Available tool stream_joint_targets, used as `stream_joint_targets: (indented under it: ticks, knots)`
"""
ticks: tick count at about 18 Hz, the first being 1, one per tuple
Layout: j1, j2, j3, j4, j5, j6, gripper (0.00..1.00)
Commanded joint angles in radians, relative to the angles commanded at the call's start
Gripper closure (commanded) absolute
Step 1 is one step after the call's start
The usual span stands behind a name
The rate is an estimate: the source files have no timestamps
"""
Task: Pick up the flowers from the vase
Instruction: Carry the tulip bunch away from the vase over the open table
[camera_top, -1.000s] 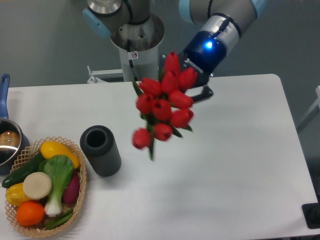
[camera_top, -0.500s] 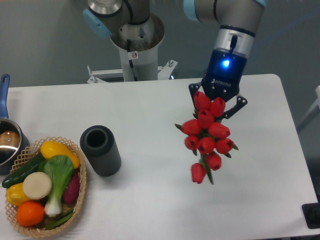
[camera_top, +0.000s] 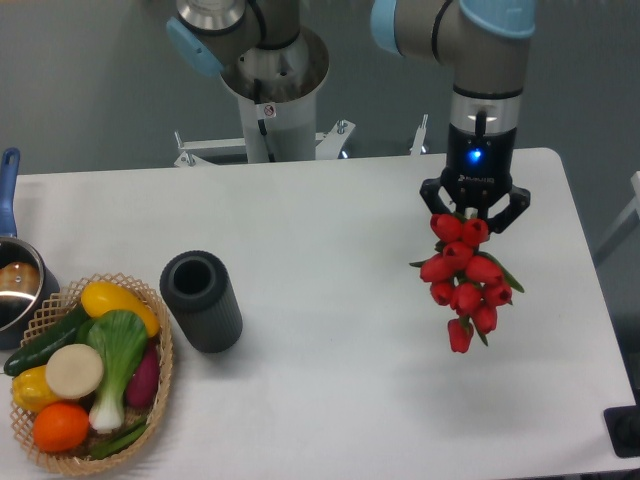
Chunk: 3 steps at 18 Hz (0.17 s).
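The gripper (camera_top: 474, 212), clamped on the flowers (camera_top: 464, 278), has carried them further right since a moment ago, above the table's (camera_top: 330, 400) right side, well apart from the vase (camera_top: 201, 301).

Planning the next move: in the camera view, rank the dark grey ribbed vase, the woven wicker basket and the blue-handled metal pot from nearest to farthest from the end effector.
1. Dark grey ribbed vase, left of the end effector.
2. Woven wicker basket, lower left.
3. Blue-handled metal pot, far left edge.

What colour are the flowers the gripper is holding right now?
Red tulip buds with bits of green leaf, clearest in the fixed camera view.
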<state>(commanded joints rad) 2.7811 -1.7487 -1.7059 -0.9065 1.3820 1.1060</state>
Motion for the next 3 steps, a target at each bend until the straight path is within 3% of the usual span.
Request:
stream_joint_targets:
  ticks: [3]
  knots:
    - [-0.002, -0.021, 0.015, -0.032, 0.067, 0.002, 1.00]
